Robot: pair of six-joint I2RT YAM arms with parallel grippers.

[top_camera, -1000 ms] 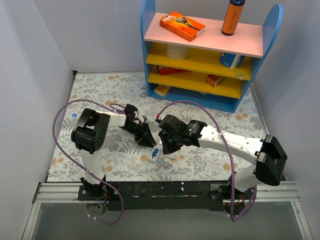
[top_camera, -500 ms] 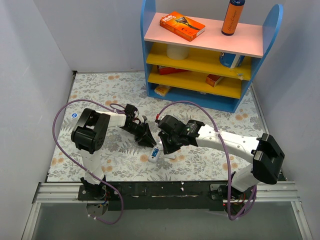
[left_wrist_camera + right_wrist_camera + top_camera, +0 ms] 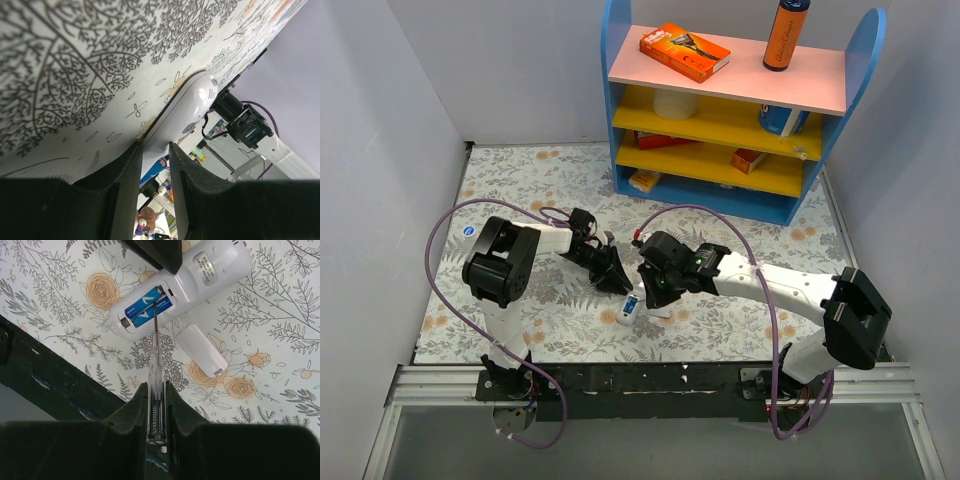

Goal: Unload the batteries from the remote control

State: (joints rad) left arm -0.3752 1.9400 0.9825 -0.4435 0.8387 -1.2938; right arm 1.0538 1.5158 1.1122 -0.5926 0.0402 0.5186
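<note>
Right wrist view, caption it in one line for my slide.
Right tool grips a clear-handled screwdriver, tip at two blue batteries seated in the open remote control, its cover lying alongside.

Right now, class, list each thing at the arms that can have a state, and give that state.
Remote, back up, slot open.
Batteries, both in the slot.
Cover, off, lying beside the remote.
Tool, tip between the batteries.
Left gripper, jaws part open at remote.
Right gripper, jaws shut on tool.
</note>
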